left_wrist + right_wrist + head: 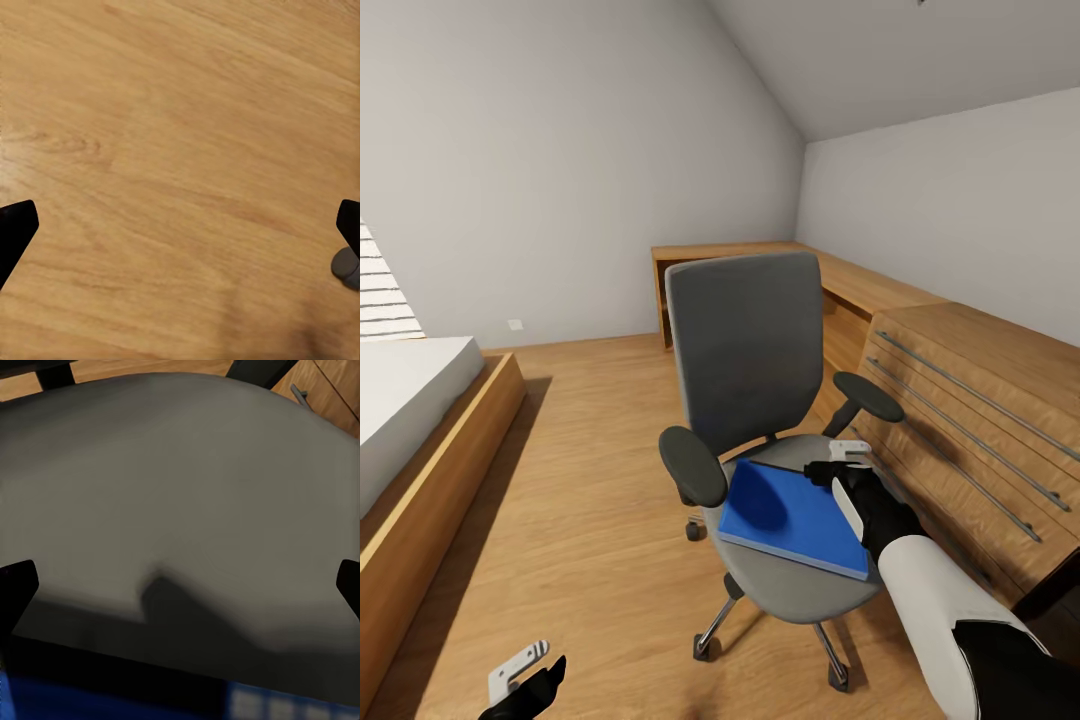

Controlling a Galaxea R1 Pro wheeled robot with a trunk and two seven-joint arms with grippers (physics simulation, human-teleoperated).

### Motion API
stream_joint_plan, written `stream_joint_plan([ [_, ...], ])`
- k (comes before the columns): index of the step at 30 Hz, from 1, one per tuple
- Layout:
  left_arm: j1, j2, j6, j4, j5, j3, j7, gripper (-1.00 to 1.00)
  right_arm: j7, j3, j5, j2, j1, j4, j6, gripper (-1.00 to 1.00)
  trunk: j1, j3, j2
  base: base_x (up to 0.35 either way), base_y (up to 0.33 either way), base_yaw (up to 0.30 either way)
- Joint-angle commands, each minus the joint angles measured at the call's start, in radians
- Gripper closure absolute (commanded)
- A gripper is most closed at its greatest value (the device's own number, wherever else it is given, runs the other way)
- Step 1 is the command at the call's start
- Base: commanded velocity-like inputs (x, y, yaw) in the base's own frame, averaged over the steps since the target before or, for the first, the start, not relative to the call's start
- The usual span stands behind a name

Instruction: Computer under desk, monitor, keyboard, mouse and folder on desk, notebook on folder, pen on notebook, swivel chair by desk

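Right wrist view gives us grey seat under wide-spread fingertips; head view shows the folder (pixel 792 514) at nine o'clock of our right gripper (pixel 847 462).

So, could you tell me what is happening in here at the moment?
The robot faces the chair, where the blue folder lies flat on the seat. Its right end effector is open and hovers at the folder's far edge, holding nothing. The left end effector hangs low over the wooden floor, also open.
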Motion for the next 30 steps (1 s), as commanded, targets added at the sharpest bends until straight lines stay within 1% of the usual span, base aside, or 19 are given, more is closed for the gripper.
stream_joint_plan([
  [1,0.0,0.0,0.005,-0.002,0.01,-0.001,0.002,-1.0,0.0,-0.004,0.004,0.001,0.0,-0.002,0.006,-1.0,0.0,-0.001,0.0,0.0,0.0,0.0],
  [30,0.0,0.0,0.005,-0.002,0.01,-0.002,0.002,-1.0,-0.001,-0.01,0.001,0.001,0.0,-0.022,0.005,-1.0,0.0,-0.001,0.0,0.0,0.0,0.0],
])
